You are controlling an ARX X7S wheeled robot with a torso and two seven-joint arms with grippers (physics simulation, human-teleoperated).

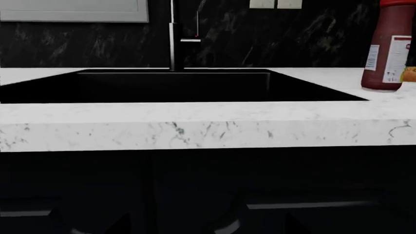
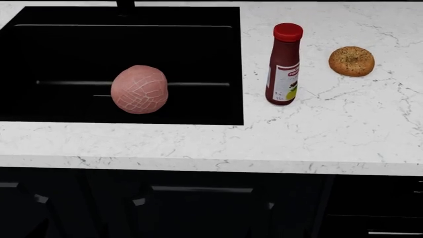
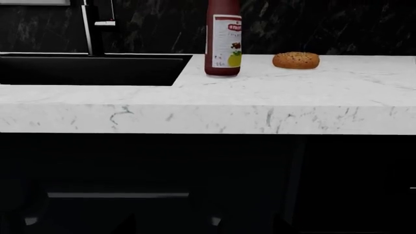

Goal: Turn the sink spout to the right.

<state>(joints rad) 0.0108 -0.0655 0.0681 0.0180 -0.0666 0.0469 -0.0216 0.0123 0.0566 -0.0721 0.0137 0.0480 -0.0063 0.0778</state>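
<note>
The sink spout (image 1: 173, 39) is a slim black upright post behind the sink (image 1: 195, 87), with a small side lever (image 1: 190, 40). It also shows in the right wrist view (image 3: 91, 29), and only its base (image 2: 126, 4) shows in the head view. The sink (image 2: 59, 44) is a deep black basin holding a pink netted ball of meat (image 2: 139, 89). My left gripper (image 1: 209, 223) and right gripper (image 3: 204, 223) hang low in front of the dark cabinet fronts, below the counter edge. Their dark fingertips stand wide apart and hold nothing.
A white marble counter (image 2: 317, 134) surrounds the sink. A red sauce bottle (image 2: 284, 64) stands right of the basin, and a seeded bagel (image 2: 351, 61) lies further right. Black cabinet fronts (image 2: 198, 208) run under the counter. A dark wall (image 1: 293, 39) rises behind the spout.
</note>
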